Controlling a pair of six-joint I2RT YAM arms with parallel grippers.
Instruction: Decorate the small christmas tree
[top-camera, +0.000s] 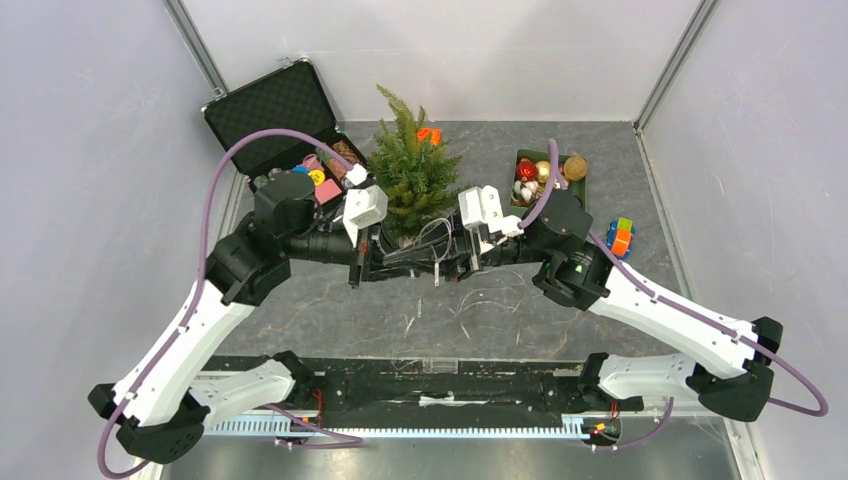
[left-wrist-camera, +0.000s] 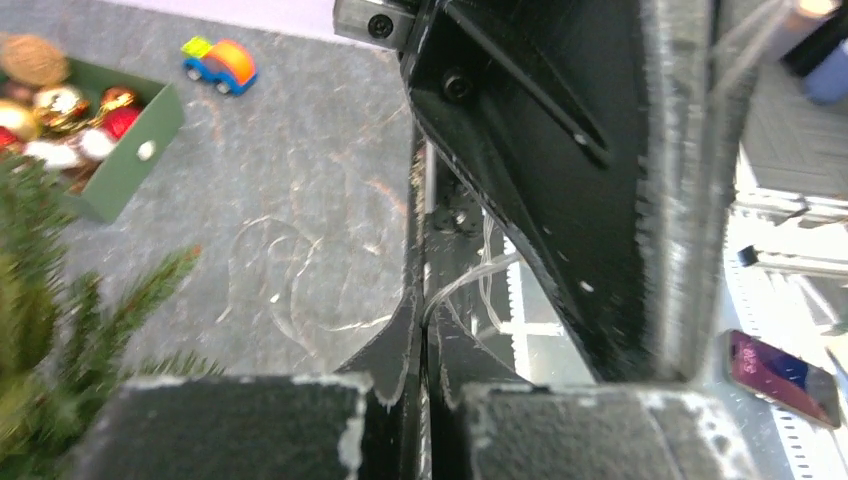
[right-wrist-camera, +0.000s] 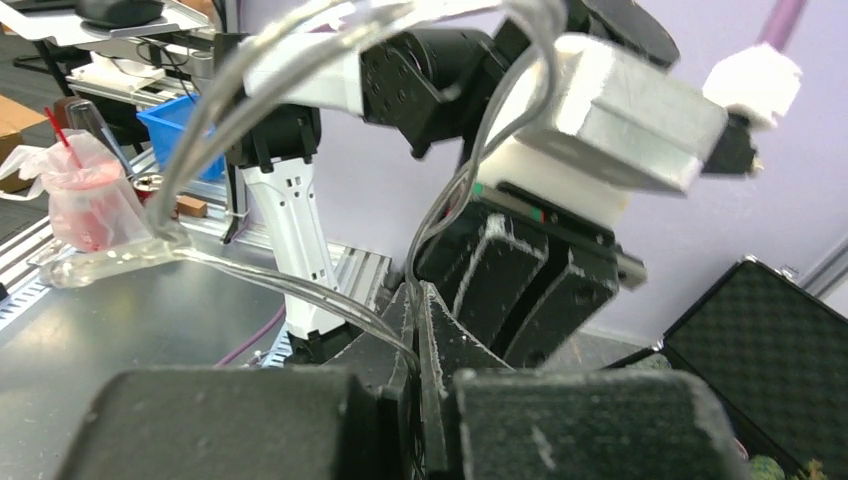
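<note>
The small christmas tree (top-camera: 410, 178) stands upright on the grey table mat (top-camera: 330, 310), at the far middle of the work area. Both arms reach inward and meet just in front of the tree's base.

- Left gripper (left-wrist-camera: 422, 350): jaws closed tip to tip, with a clear wire (right-wrist-camera: 300, 292) pinched between them.
- Right gripper (right-wrist-camera: 418, 330): jaws likewise closed, clamping the same clear wire. The wire rises in loose loops above the fingers.
- The two grippers face each other at close range, directly in front of the tree. Whether they touch cannot be told.

To the tree's right sits a green tray (left-wrist-camera: 125, 170) holding red, gold and silver baubles. Farther right of the tree lies a small toy car (top-camera: 620, 237). To the tree's left stands an open black briefcase (top-camera: 275, 105), its lid raised.
</note>
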